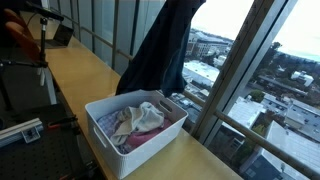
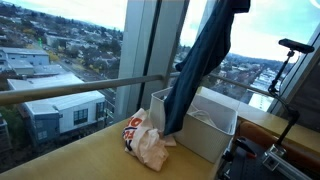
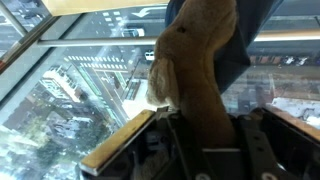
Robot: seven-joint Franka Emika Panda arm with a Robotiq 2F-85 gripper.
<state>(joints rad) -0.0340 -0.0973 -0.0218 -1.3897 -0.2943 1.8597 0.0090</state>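
Probably high-rise office, glass wall (image 2: pixel 60 40), wooden counter (image 1: pixel 88 70)

Wrist view: tan cloth is covering the fingertips of the gripper (image 3: pixel 205 135), so the pinch pt is sitting under fabric. In both ext. views the dark garment is running off the top edge, and its upper end isn't showing. It's also hiding one corner of the white basket (image 2: pixel 215 125) by the bench (image 2: pixel 70 160) window edge. Laundry pile (image 1: pixel 138 120) inside is jumbled together, items still separable. Red-white bundle (image 2: pixel 148 140) beside basket: print is coming out too blurred to read.
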